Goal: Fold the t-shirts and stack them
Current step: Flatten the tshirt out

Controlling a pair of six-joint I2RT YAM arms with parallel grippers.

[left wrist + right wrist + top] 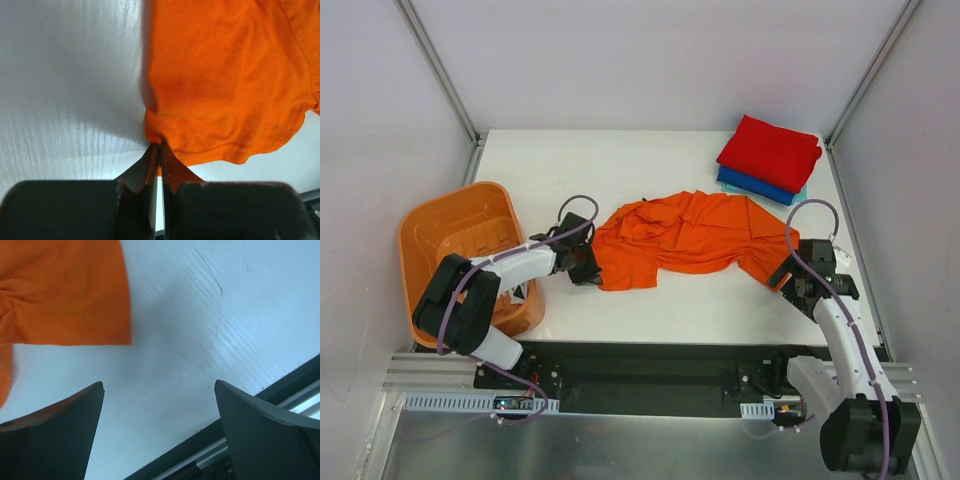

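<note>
An orange t-shirt (685, 235) lies crumpled across the middle of the white table. My left gripper (588, 268) is shut on its left hem corner; in the left wrist view the fingertips (159, 148) pinch the orange cloth (225, 90). My right gripper (786, 282) is open and empty just right of the shirt's right end; in the right wrist view its jaws (159, 385) stand wide apart over bare table, with the shirt's edge (65, 295) at upper left. A folded red shirt (770, 152) lies on a folded blue one (752, 186) at the back right.
An orange plastic basket (460, 250) stands at the left, beside the left arm. The table's front edge (670, 342) runs just below both grippers. Frame posts stand at the back corners.
</note>
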